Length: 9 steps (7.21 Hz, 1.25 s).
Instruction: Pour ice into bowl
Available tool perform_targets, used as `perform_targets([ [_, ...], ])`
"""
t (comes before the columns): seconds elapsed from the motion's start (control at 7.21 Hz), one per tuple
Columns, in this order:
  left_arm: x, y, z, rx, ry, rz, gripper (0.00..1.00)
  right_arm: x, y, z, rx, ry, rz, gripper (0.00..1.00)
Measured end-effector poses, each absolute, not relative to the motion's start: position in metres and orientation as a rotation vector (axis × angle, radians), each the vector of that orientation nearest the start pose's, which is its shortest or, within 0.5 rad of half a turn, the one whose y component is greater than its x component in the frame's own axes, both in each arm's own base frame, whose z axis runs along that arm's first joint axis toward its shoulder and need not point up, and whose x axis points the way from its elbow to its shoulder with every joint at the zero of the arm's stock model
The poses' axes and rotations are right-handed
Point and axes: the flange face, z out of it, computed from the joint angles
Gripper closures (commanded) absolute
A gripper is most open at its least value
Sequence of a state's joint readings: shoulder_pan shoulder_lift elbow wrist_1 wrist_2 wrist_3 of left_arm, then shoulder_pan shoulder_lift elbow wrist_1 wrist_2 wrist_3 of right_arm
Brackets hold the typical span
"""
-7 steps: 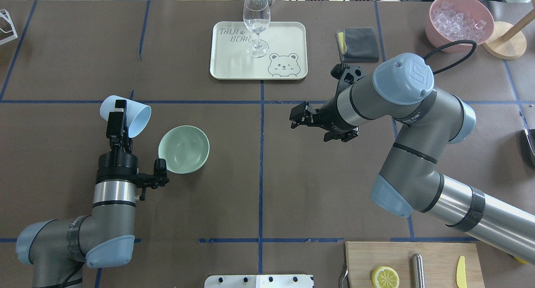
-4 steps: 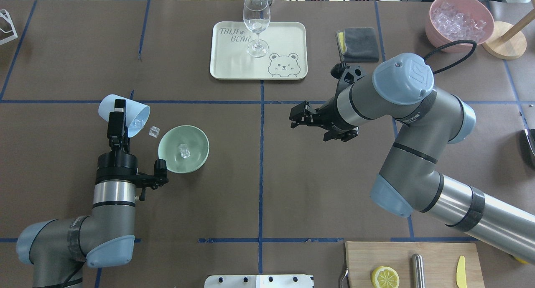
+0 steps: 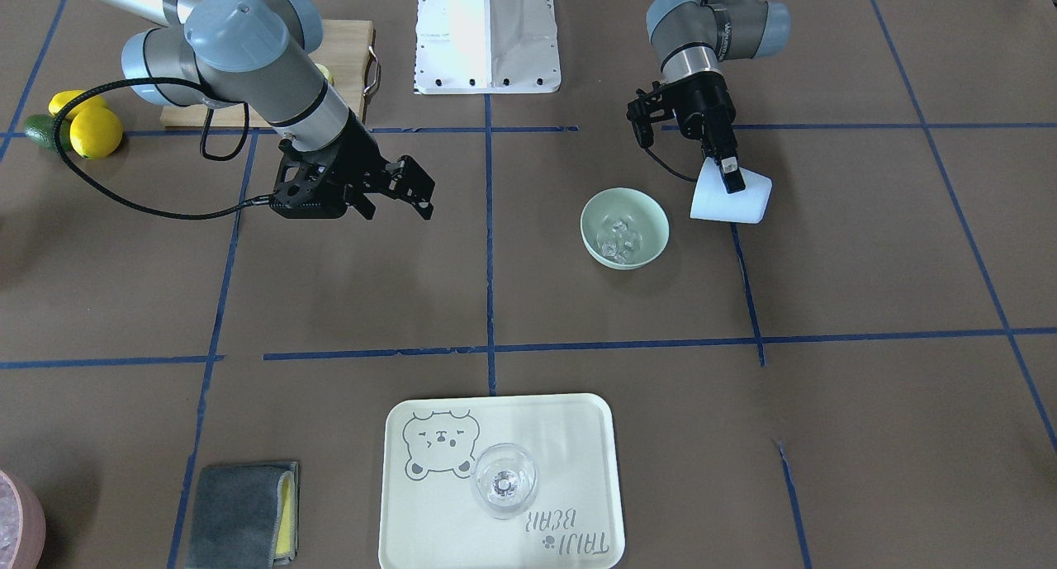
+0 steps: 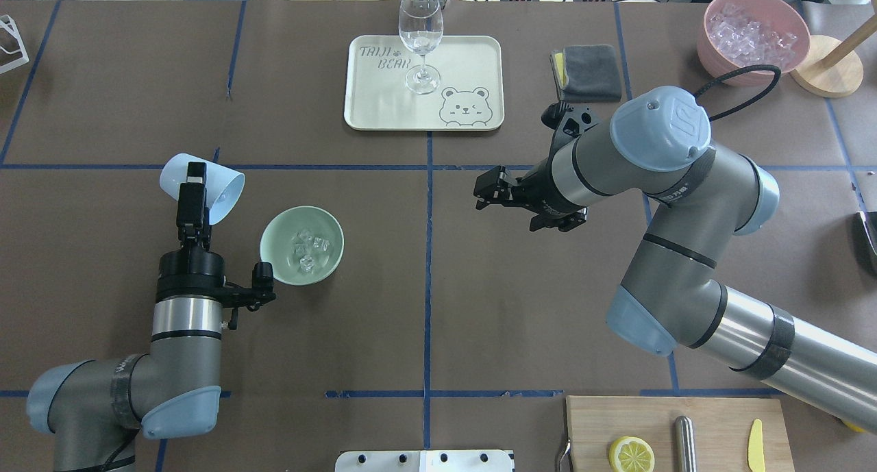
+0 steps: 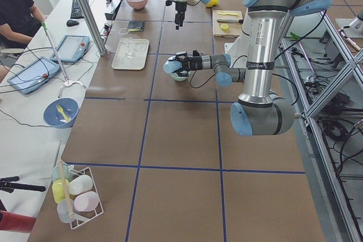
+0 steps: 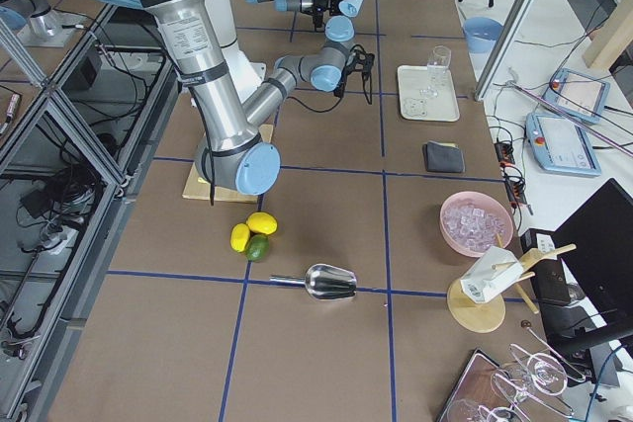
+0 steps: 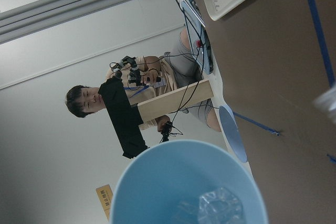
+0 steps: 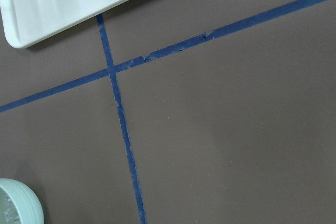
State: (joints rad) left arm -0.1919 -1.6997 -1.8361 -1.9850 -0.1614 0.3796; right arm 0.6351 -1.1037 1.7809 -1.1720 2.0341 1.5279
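You cannot count the ice [image 4: 307, 249] exactly: the clear cubes blur together against the pale green bowl [image 4: 277, 233], though several lie clustered on its floor. Your left wrist view cuts the blue cup [image 4: 225, 190] off at the bottom edge and shows none of the left jaws. One glassy piece, perhaps two, sits just inside the cup's lip there. The left jaws pinch the cup's wall and hold it tipped on its side, mouth turned toward the bowl, which stands on the counter [image 4: 384, 287] just beyond that mouth. The right jaws hang spread and empty, well apart from the bowl, which lies between the two pairs. The right wrist view catches only a sliver of the bowl's rim in its corner. A moment ago one cube lay in the bowl and another was in mid-air; now a whole cluster rests in the bowl.
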Motion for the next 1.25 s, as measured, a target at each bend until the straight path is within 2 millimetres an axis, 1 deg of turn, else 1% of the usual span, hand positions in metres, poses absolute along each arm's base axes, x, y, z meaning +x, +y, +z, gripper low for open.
perform_targets([
  [0.28,0.4435,-0.3225,0.3727,1.248,-0.869,0.858,1.0,-0.4487,-0.441,0.2503,-0.042,-1.136,0.278,0.0],
  [0.69,0.4437,-0.3235,0.3785,1.232,-0.967,0.862,1.0,-0.4487,-0.441,0.2494,-0.041,-1.138,0.277,0.0],
  [0.97,0.4422,-0.323,0.3769,1.206,-1.039,0.9,1.0,-0.4488,-0.441,0.2489,-0.041,-1.139,0.277,0.0],
  [1.25,0.4412,-0.323,0.3757,1.196,-1.065,0.912,1.0,-0.4489,-0.4411,0.2484,-0.04,-1.14,0.277,0.0],
])
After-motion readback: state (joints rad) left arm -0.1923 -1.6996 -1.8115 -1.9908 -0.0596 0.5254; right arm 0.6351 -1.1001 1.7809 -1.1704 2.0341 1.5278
